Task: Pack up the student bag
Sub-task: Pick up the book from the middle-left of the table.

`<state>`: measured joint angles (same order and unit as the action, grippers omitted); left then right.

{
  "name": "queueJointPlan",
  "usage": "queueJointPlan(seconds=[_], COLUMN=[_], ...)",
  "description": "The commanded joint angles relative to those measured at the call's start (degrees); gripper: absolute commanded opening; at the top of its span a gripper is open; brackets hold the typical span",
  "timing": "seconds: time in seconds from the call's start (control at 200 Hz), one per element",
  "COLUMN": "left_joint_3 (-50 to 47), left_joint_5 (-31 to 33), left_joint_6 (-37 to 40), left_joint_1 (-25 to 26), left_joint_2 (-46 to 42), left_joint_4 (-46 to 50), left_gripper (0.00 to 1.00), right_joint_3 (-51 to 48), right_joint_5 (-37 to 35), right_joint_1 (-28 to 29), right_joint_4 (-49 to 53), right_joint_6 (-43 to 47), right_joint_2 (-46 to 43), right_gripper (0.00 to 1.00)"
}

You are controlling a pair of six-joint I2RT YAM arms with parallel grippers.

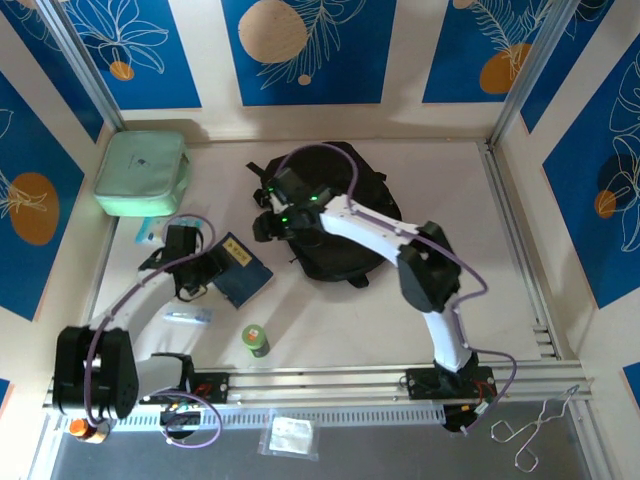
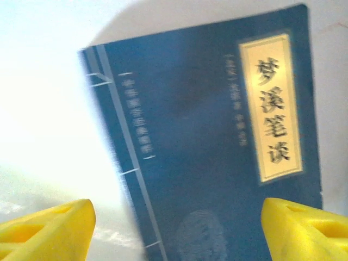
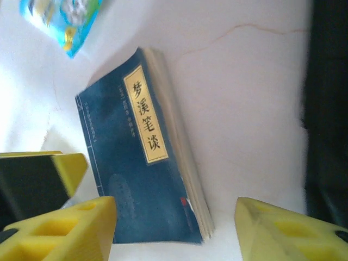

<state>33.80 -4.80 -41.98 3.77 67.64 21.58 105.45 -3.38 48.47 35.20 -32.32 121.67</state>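
Left tool (image 2: 176, 220): jaws apart, empty — over the left edge of the dark blue paperback book (image 2: 206, 152)
Right tool (image 3: 174, 220): apart, empty — near the black fabric backpack (image 1: 335, 262)

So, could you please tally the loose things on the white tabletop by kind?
Black backpack: 1
Mint green zip case: 1
Dark blue book: 1
Small green bottle: 1
Packets: 2 (clear packet, blue packet)
Total: 6

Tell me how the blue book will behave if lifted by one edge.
The blue book looks like a softcover, so it will probably sag. Its pages show loose along the fore edge, so it may fan open. Lying flat, it should slide, not tip, when pushed.
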Motion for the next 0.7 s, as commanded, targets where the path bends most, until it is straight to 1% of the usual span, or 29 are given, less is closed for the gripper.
queueJointPlan(seconds=[0.0, 0.13, 0.21, 0.27, 0.39, 0.61, 0.695], left_joint_3=[-2.47, -2.61, -2.61, -2.88, -3.27, -3.34, -3.24], left_joint_5=[-0.83, -2.83, -3.77, -4.91, -6.65, -8.81, -9.56], left_joint_6=[-2.15, -1.54, -1.03, -0.75, -0.57, -0.66, -0.74], left_joint_1=[-2.56, -3.24, -3.33, -3.33, -3.31, -3.24, -3.24], left_joint_2=[-0.80, 1.20, 2.37, 3.34, 5.35, 7.98, 8.88], left_joint_4=[-2.45, -3.29, -4.23, -5.49, -7.46, -9.26, -9.78], left_gripper=[0.77, 0.73, 0.70, 0.67, 0.63, 0.56, 0.54], right_joint_3=[8.45, 15.79, 18.47, 19.47, 18.86, 16.70, 15.40], right_joint_5=[-1.83, -2.15, -2.04, -2.86, -3.16, -2.01, -1.46], right_joint_1=[2.15, 3.04, 3.38, 3.55, 3.56, 3.65, 3.44], right_joint_4=[9.92, 12.69, 13.79, 14.44, 13.84, 13.51, 13.19], right_joint_6=[4.35, 4.46, 4.18, 3.30, 1.59, 0.64, 0.03], right_joint_2=[6.89, 13.50, 16.25, 17.55, 18.67, 19.57, 19.57], right_gripper=[0.56, 0.49, 0.44, 0.43, 0.40, 0.26, 0.23])
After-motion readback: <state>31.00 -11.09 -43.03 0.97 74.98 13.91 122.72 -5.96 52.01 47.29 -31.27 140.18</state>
